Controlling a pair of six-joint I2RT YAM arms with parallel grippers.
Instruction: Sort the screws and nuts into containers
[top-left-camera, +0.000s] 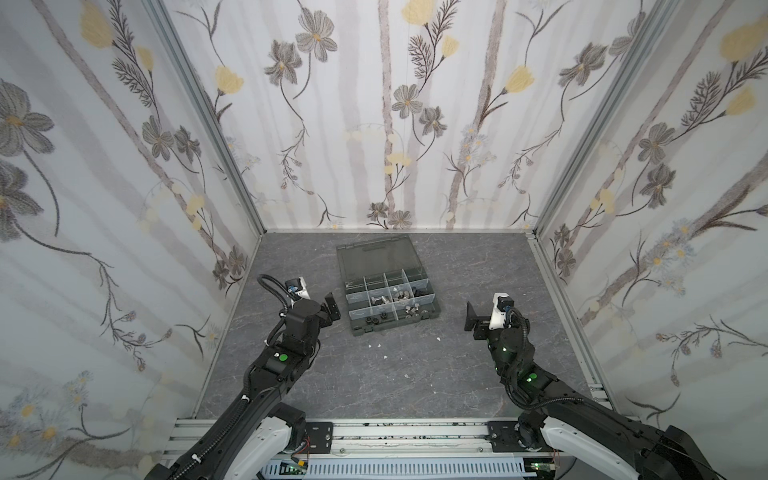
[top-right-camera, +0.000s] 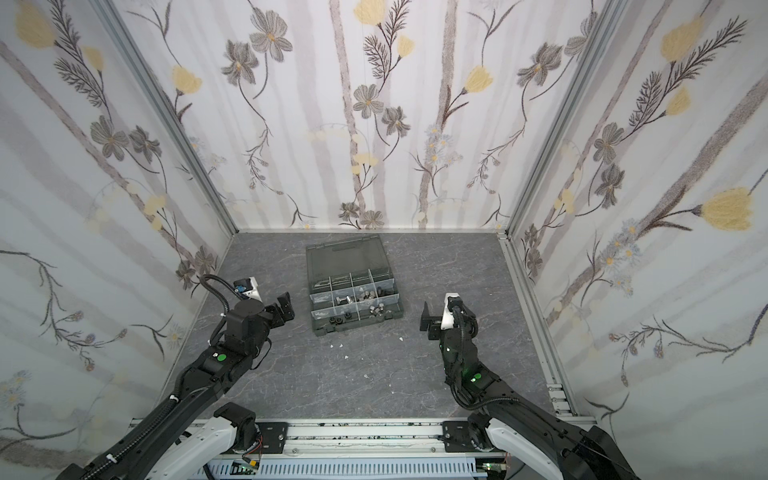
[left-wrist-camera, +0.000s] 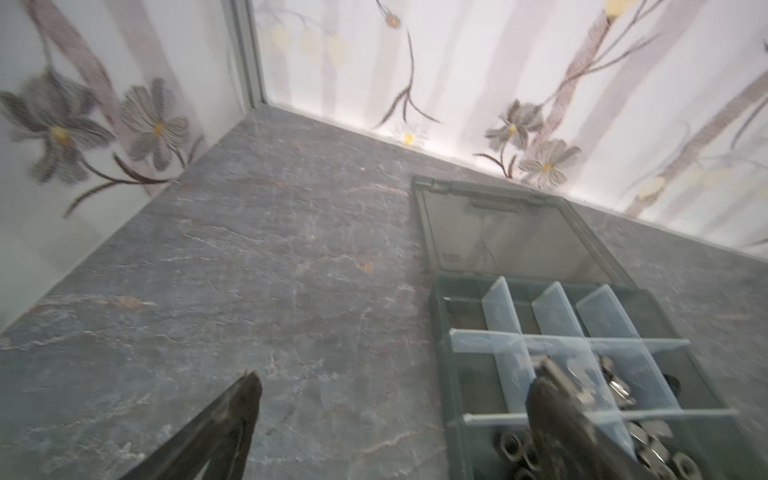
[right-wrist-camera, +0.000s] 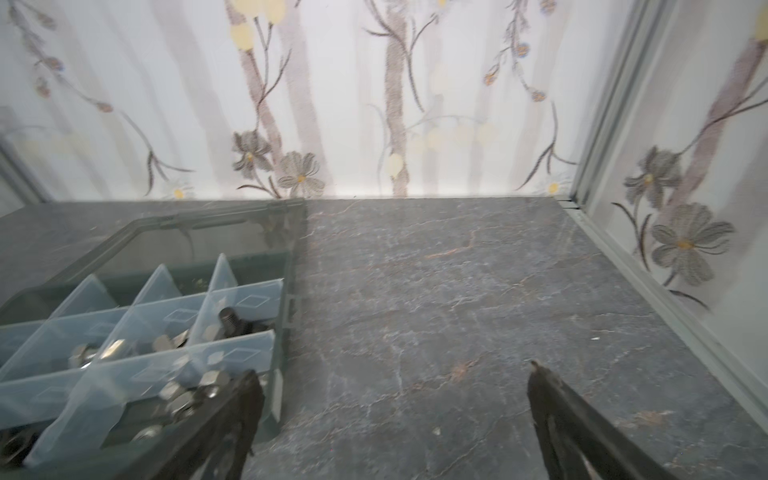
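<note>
All visible screws (top-left-camera: 379, 300) and nuts (left-wrist-camera: 512, 444) sit in cells (left-wrist-camera: 498, 307), table (top-left-camera: 374, 386) shows only white flecks (top-left-camera: 378, 345), left claw (left-wrist-camera: 397, 376) and right claw (right-wrist-camera: 394, 374) both wide open, empty, so it looks done.

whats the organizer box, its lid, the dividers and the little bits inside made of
Organizer box: dark grey moulded plastic by its look, matte.
Lid: smoky plastic, see-through with a slight sheen.
Dividers: pale translucent plastic, a little frosted.
Nuts: probably metal, silvery with bright glints.
Screw: dark, likely blackened metal, though the blur leaves it open.
</note>
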